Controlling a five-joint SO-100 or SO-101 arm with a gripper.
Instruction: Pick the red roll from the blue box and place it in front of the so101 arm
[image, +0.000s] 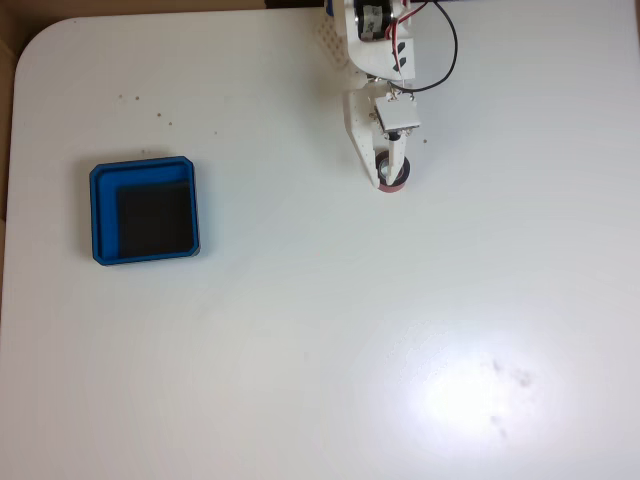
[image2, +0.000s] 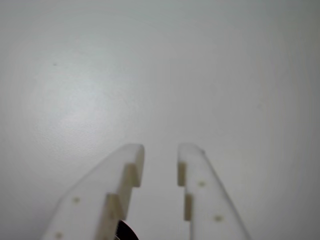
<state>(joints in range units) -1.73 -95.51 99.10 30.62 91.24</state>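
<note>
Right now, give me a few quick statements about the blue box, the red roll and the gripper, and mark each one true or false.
1. The blue box holds nothing on its black floor. True.
2. The red roll lies inside the box. False: it sits at the gripper tip, far right of the box in the fixed view.
3. The wrist view shows the fingers pressed together. False: a gap separates them.
4. The box rests on the white table. True.

Quick count from where I'm standing: one white desk (image: 300, 350), one shallow square bright-blue tray with a black floor (image: 143, 212), one small red tape-like roll (image: 392, 176), and one white plastic jointed arm with black servos (image: 380, 40). It carries one pointed white gripper (image2: 160, 162) with two fingers (image2: 127, 172).
</note>
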